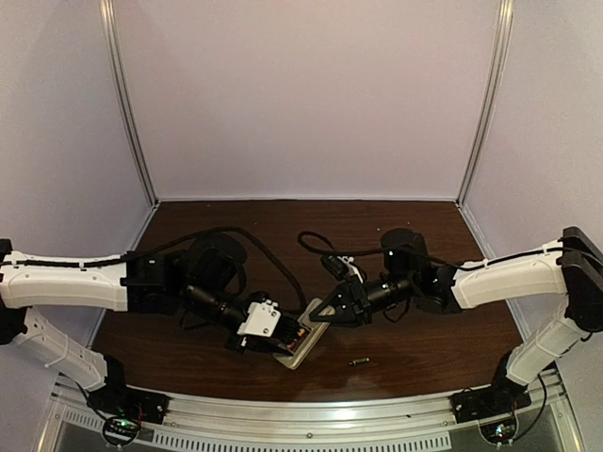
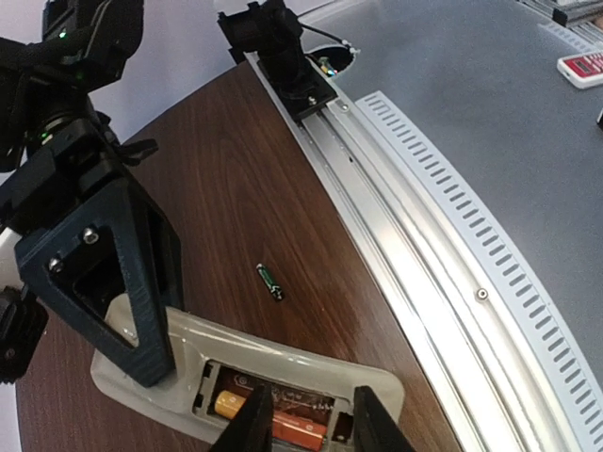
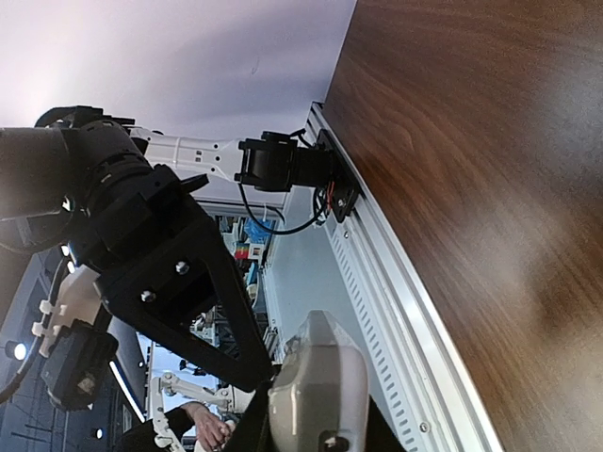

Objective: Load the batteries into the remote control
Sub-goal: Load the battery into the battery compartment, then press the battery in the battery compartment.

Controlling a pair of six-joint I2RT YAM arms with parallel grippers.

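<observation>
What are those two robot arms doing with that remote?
They are putting batteries in. The right gripper clamps one end of the remote control, back side up. The left gripper hangs, fingers parted, over an orange battery lying in the open compartment. The dark battery lies loose on the table.

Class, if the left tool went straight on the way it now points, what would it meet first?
The left tool would most likely meet the orange battery seated in the remote, close ahead.

We're seeing one remote control [image 1: 303,343], two batteries showing, an orange battery [image 2: 301,429] and a dark battery [image 1: 358,361], plus two grippers: left gripper [image 2: 309,407], right gripper [image 1: 330,314].
</observation>
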